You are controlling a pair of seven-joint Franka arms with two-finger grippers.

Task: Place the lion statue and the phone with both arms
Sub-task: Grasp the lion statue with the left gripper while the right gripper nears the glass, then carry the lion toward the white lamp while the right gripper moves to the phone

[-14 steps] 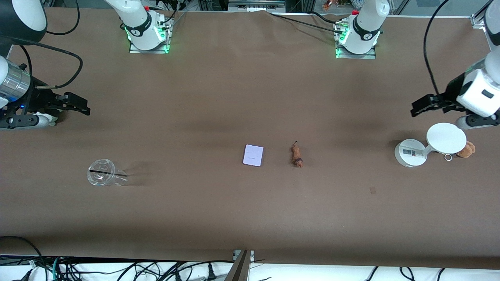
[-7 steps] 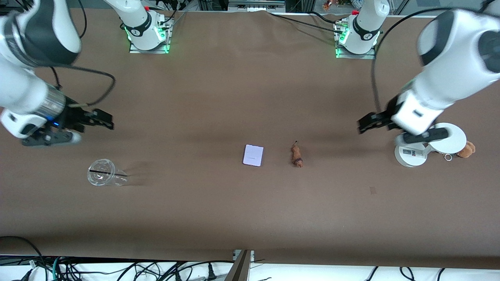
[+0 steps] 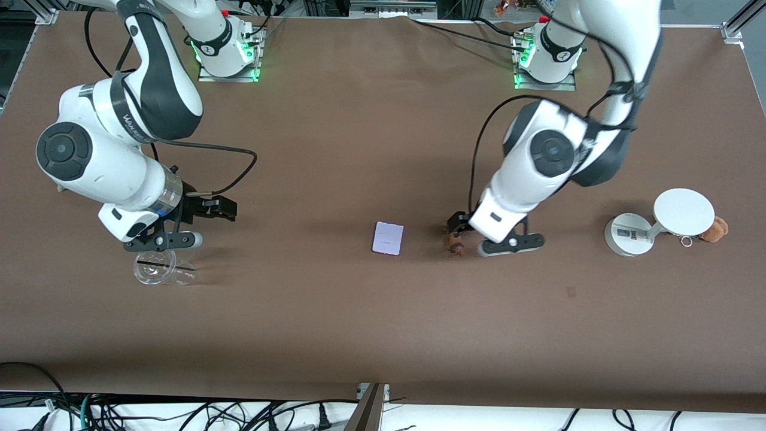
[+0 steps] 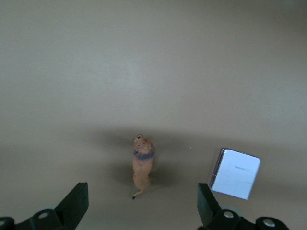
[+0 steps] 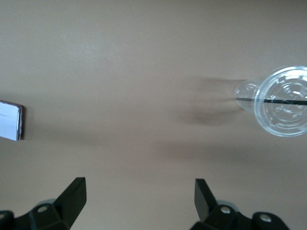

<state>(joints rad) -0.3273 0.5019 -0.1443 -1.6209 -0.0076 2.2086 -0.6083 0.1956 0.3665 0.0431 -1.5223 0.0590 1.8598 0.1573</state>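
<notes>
We saw the lion statue [image 4: 142,165] lying on the brown table [image 3: 383,323], directly below the left gripper [image 4: 139,208], whose fingers were spread wide. The phone [image 3: 388,238] lay flat just beside it, toward the right arm's end. The right gripper [image 5: 139,206], also spread, hung over bare table near a clear plastic cup [image 3: 157,267].

Both pincers, left [image 3: 456,225] and right [image 3: 224,208], gape (empty).

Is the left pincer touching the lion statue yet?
Apart. The left wrist view shows the lion statue lying on bare table between the open fingers of the left pincer, clear of both.
</notes>
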